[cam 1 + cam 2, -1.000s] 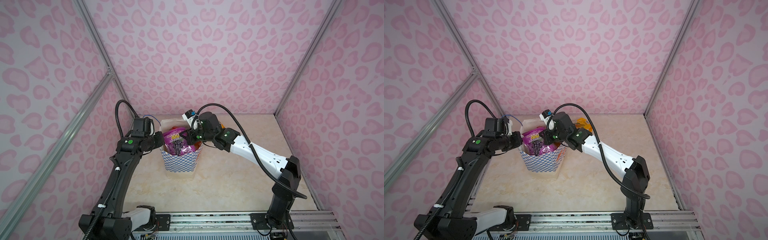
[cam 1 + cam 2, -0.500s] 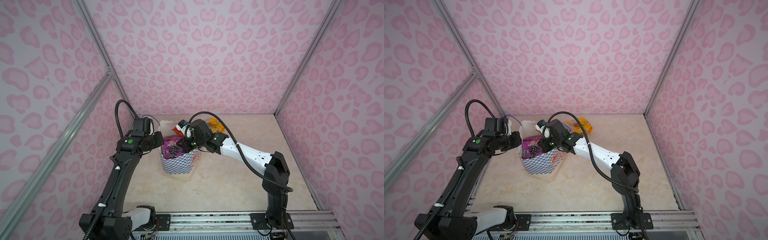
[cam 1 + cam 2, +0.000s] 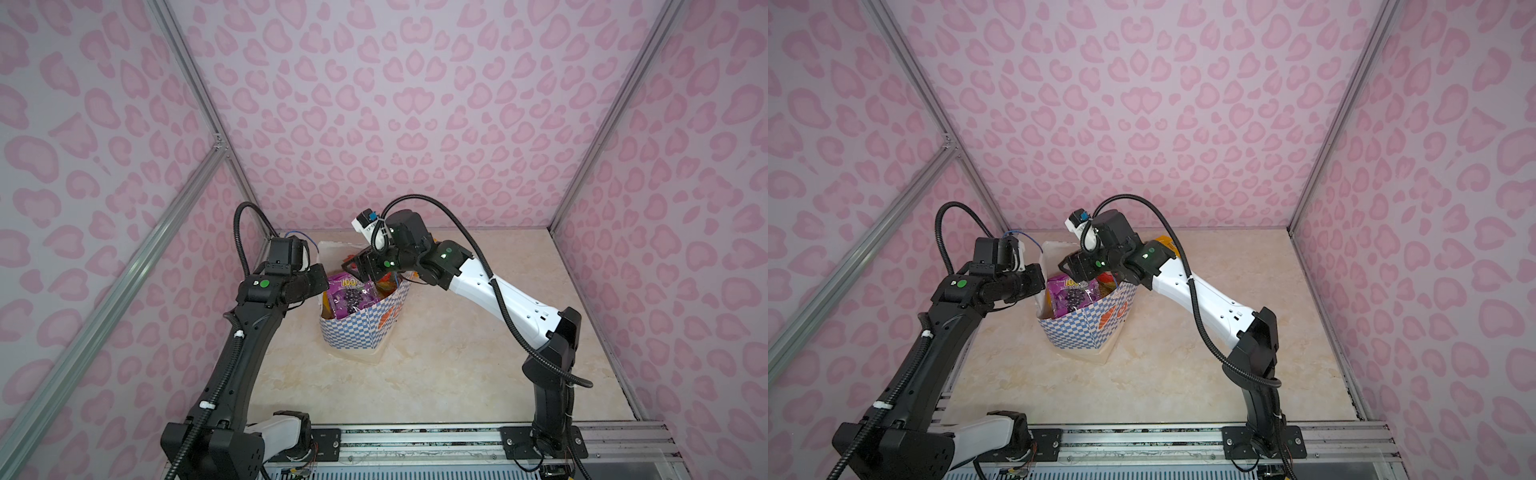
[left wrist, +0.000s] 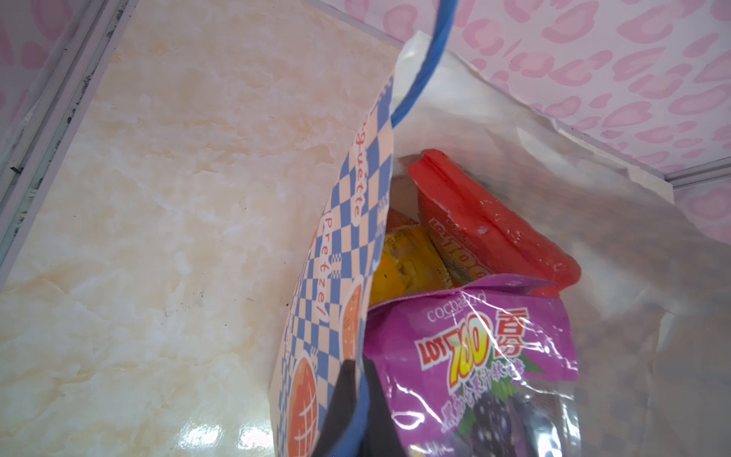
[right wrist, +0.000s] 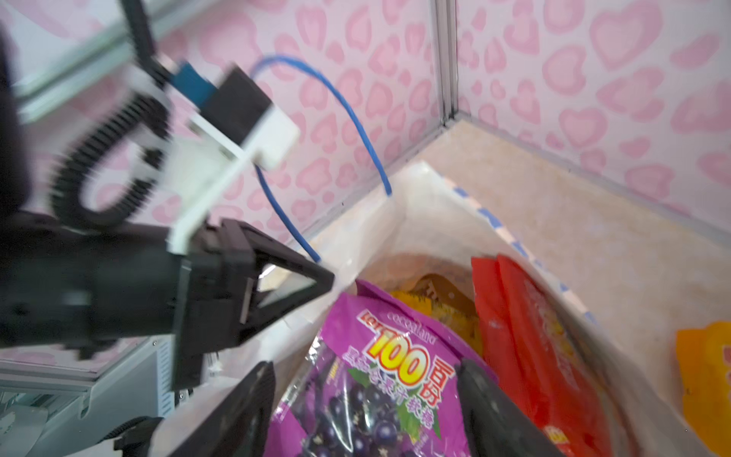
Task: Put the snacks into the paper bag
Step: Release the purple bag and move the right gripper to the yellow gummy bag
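Note:
The paper bag (image 3: 360, 332) (image 3: 1080, 334) stands open at mid-table, its checkered band facing front. My left gripper (image 4: 359, 366) (image 3: 321, 279) is shut on the bag's left rim and blue cord handle (image 4: 419, 79), holding the mouth open. A purple grape snack (image 3: 353, 296) (image 4: 474, 356) (image 5: 379, 380) sticks up inside the bag. A red packet (image 4: 486, 225) (image 5: 526, 336) and a yellow one (image 4: 407, 257) lie deeper in. My right gripper (image 5: 364, 407) (image 3: 356, 266) hovers just above the purple packet, jaws wide apart on either side of it.
An orange packet (image 3: 1165, 243) (image 5: 708, 380) lies on the marble tabletop behind the bag, next to my right arm. Pink patterned walls close in the left, back and right. A metal rail (image 3: 415, 432) runs along the table's front edge.
The right gripper carried the purple packet down into the bag, let go of it and rose a little with jaws open. The left gripper kept its hold on the rim.

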`<state>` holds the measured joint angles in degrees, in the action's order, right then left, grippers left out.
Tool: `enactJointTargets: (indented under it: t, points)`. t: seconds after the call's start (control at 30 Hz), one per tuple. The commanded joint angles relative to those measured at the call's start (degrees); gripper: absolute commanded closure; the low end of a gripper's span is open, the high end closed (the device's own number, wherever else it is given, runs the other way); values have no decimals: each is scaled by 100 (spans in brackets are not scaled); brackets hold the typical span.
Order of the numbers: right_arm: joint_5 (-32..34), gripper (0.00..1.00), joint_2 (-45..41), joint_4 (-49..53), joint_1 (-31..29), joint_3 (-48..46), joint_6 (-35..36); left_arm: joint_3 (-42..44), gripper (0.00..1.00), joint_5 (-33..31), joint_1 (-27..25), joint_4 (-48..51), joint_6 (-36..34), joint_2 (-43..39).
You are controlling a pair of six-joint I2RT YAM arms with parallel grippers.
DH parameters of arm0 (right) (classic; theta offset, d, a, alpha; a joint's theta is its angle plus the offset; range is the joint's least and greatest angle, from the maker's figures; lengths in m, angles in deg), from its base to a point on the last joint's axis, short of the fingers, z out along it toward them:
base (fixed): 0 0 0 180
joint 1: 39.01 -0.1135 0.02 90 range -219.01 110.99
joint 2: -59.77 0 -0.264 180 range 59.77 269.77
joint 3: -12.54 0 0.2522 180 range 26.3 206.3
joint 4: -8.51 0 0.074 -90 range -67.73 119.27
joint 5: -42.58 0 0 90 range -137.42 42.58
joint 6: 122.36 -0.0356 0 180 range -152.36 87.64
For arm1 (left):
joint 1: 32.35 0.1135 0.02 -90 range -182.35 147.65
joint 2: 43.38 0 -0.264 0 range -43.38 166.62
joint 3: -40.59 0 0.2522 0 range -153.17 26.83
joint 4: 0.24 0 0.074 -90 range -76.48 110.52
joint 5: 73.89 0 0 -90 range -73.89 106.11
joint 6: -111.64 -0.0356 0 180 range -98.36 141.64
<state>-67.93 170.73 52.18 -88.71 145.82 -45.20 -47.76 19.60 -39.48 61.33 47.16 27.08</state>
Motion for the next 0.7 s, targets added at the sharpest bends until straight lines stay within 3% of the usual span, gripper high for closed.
enactJointTargets:
  t: [0.0, 0.17, 0.33, 0.47, 0.67]
  points:
    - [420, 14, -362, 41, 196, -64, 41, 23, 95, -209, 11, -85, -23, -67]
    - [1191, 3, -1400, -688, 1153, -1623, -707, -12, 93, -259, 62, -71, -107, -180]
    - [712, 3, -1612, -1149, 2570, -3066, -1825, -39, 93, -200, 98, -32, -148, -72]
    - [150, 6, -1251, -1915, 3340, -4003, -2346, 58, 94, -151, 107, -147, -88, -142]
    - [-491, 11, -190, -2931, 3759, -4181, -3039, 41, 94, -175, 109, -45, -77, -164]
